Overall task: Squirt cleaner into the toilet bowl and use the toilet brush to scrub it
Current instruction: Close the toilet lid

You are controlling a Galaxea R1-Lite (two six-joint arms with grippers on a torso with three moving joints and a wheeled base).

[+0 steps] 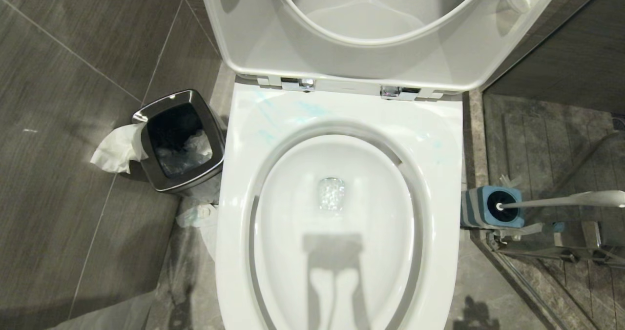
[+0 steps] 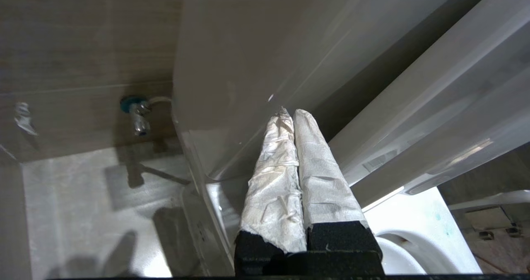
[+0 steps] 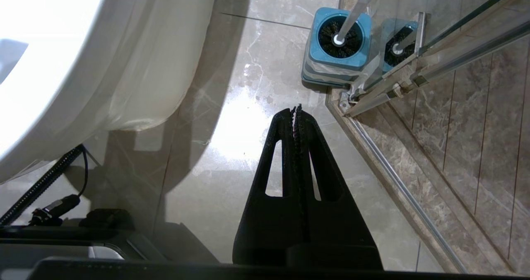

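We see neither arm from the head, both grippers' fingers clenched empty, the toilet brush (image 1: 561, 200) cut off in its holder (image 1: 481, 208) beside the toilet bowl (image 1: 342, 110) on grey tiled floor (image 1: 73, 100).

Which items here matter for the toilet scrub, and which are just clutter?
For the job: toilet bowl, lid up; toilet brush, standing in its blue holder. No cleaner bottle in view.

Lying about: steel bin, tissue over its rim, crumpled plastic on the floor.
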